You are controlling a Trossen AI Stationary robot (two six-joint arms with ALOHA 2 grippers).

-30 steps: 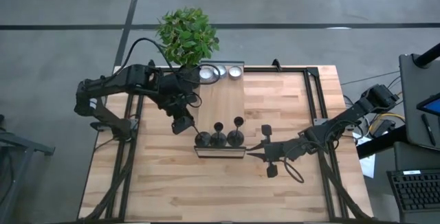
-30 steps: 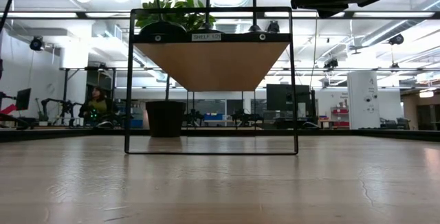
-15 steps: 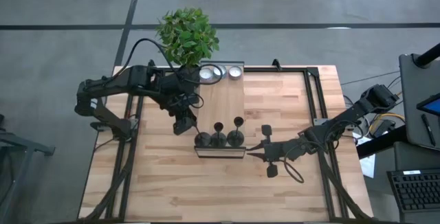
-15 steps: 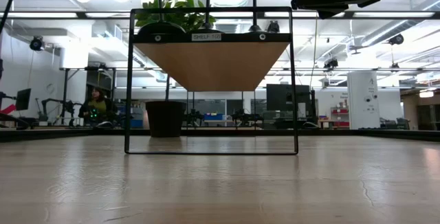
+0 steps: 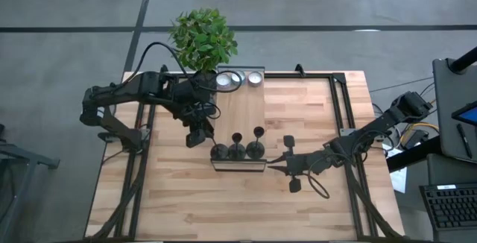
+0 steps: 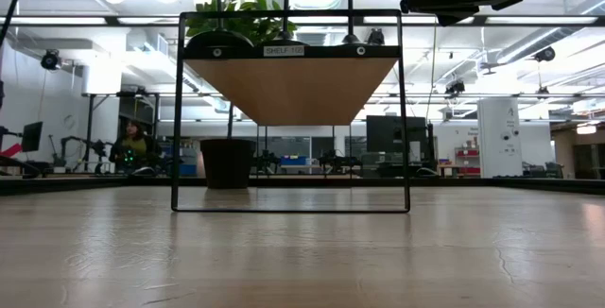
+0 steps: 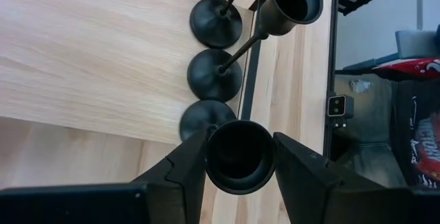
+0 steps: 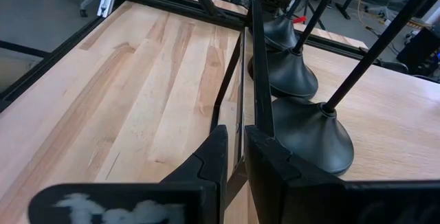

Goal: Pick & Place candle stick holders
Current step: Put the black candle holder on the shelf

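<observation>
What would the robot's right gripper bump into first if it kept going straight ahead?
Probably the thin black frame post of the shelf: the right gripper has that post between its fingers and points along it. The nearest candle stick holder sits just beside that line. Depth is hard to judge.

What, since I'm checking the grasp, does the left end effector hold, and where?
The left end effector holds nothing yet; it is part open at a candle stick holder's cup top.

Matt black holders; pale wood shelf.
</observation>
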